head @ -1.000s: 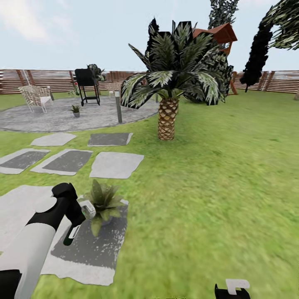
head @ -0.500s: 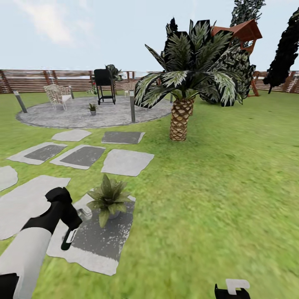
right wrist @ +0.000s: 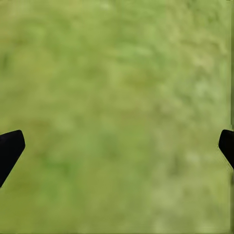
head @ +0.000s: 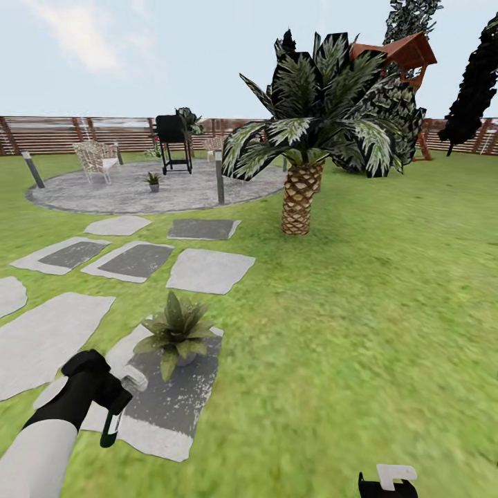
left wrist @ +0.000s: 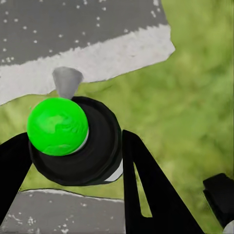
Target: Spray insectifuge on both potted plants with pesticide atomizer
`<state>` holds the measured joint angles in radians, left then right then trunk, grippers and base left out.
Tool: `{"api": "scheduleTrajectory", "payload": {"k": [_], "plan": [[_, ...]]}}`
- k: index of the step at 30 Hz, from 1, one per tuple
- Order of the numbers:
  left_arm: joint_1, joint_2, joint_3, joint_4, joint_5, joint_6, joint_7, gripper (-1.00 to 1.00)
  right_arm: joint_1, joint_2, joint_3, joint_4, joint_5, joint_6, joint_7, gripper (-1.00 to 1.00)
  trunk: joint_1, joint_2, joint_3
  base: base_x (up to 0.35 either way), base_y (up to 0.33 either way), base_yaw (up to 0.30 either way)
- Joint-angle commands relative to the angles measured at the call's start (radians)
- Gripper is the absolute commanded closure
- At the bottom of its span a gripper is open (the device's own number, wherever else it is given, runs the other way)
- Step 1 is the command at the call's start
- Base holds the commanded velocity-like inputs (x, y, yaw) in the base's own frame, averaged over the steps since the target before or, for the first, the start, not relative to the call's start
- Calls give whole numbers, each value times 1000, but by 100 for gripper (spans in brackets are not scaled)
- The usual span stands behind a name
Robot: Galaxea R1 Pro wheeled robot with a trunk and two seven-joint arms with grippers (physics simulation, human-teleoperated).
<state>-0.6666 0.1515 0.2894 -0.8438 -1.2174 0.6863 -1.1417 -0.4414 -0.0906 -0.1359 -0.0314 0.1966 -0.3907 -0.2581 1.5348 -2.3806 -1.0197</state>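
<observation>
My left gripper [head: 117, 408] is shut on the pesticide atomizer [head: 109, 430], a slim black cylinder that hangs down over the edge of a grey stepping stone [head: 173, 408]. In the left wrist view the atomizer [left wrist: 73, 141] shows a bright green cap and a grey nozzle between the black fingers [left wrist: 146, 190]. One potted plant [head: 176, 332] stands on that stone, a short way ahead and to the right of the left gripper. The other potted plant [head: 153, 181] is far off on the round patio [head: 104, 197]. Low at the right, my right gripper [head: 387, 481] is open over grass, its fingertips [right wrist: 9, 148] wide apart.
A palm [head: 299, 200] with a scaly trunk stands mid-lawn. On the patio are a black grill [head: 174, 142], a wicker chair [head: 95, 159] and two short posts [head: 220, 178]. Several stepping stones [head: 207, 270] lie between; a wooden fence [head: 55, 135] closes the back.
The head view turned left about a second ago, then held. My left gripper has drawn back and down toward me with the atomizer, away from the near plant. The right gripper kept still.
</observation>
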Motion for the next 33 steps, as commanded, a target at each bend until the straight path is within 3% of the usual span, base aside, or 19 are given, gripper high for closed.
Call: {"api": "scheduleTrajectory", "payload": {"k": [1, 3, 4, 6, 19, 33], "plan": [[4, 0, 17, -1, 5, 8, 27, 100, -1, 1, -8, 1, 10, -3, -3, -100, 0, 0, -1, 112, -228, 0], [15, -7, 76, 2, 64, 4, 102, 100, 0, 3, -8, 1, 10, -3, -3, -100, 0, 0, -1, 135, -244, 71], [21, -8, 83, 3, 96, 2, 110, 100, -1, 3, -8, 1, 10, -3, -3, -100, 0, 0, -1, 151, -249, 232], [24, -7, 85, 3, 113, 0, 113, 100, 0, 3, -8, 2, 10, -3, -3, -100, 0, 0, -1, 155, -249, 258], [27, -10, 80, 2, 122, -1, 114, 100, 0, 3, -8, 2, 10, -3, -3, -100, 0, 0, -1, 171, -244, 265], [28, -8, 81, 3, 117, -1, 114, 100, -1, 3, -8, 2, 11, -2, -3, -100, 0, 0, -1, 188, -184, 21]]}}
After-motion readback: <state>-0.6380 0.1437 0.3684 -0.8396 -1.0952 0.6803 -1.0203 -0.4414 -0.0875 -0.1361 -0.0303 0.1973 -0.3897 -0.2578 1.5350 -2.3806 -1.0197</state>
